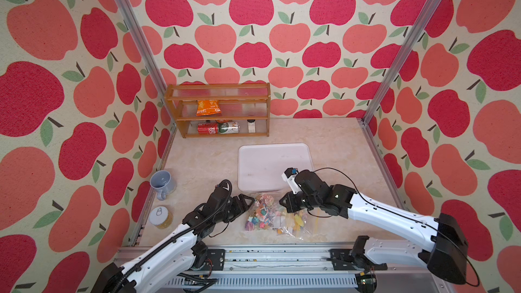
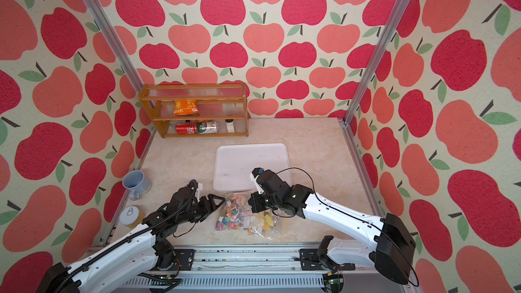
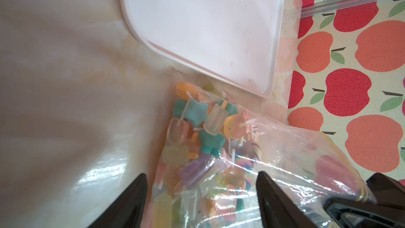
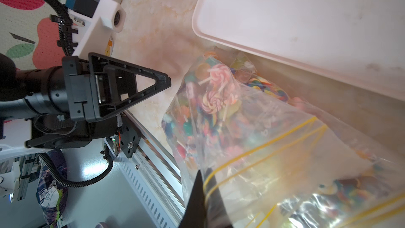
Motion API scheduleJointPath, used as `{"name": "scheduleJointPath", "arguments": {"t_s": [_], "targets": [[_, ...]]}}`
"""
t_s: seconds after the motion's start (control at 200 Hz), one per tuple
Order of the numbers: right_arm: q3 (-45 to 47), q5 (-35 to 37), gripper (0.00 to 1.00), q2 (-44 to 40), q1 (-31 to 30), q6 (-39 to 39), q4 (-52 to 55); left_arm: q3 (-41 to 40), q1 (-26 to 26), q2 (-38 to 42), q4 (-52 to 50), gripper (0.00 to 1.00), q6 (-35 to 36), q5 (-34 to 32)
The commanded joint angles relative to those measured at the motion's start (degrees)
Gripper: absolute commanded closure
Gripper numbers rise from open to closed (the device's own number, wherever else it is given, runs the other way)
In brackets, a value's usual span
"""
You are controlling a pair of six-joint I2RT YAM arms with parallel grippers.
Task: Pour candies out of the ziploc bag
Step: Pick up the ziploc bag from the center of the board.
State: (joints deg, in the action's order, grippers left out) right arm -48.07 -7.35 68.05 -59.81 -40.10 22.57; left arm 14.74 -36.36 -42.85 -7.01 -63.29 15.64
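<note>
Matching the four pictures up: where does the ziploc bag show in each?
In a top view: ziploc bag between left gripper and right gripper, nearer than the white tray.
In a top view: same spot.
Left wrist: bag between the open fingers, beside the tray.
Right wrist: bag pinched by the shut gripper.
Shared landmark: the tray.

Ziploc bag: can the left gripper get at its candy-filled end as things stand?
Probably yes. The left gripper is open right at that end of the ziploc bag, with nothing between them; the right gripper pinches the opposite, zipper side.
</note>
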Motion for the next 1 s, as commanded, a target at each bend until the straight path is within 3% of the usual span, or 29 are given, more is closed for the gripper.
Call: {"name": "scheduleJointPath", "arguments": {"t_s": [0.0, 0.225, 0.455, 0.695, 0.895, 0.995], "targets": [[-0.8, 1.5, 1.00, -1.8, 0.7, 1.4, 1.5, -3.0, 0.0, 0.5, -1.0, 0.19, -0.1, 1.7], [-1.5, 1.4, 1.00, -1.3, 0.7, 1.4, 1.1, -4.5, -0.8, -3.7, 6.3, 0.23, 0.5, 4.5], [-1.6, 1.1, 1.00, -0.2, 0.7, 1.2, 0.2, -3.8, -3.0, -14.0, 15.4, 0.30, 0.2, 7.5], [-2.0, 1.2, 1.00, 0.0, 0.7, 1.3, 0.0, -2.0, -4.3, -20.9, 19.1, 0.55, 0.0, 8.0], [-1.9, 1.2, 1.00, -0.2, 0.7, 1.5, -0.4, -2.0, -4.7, -22.2, 19.5, 0.82, 0.1, 7.8], [-2.0, 1.2, 1.00, -0.7, 0.9, 1.7, -0.4, -2.1, -4.8, -21.8, 19.1, 0.89, 0.0, 7.3]]}}
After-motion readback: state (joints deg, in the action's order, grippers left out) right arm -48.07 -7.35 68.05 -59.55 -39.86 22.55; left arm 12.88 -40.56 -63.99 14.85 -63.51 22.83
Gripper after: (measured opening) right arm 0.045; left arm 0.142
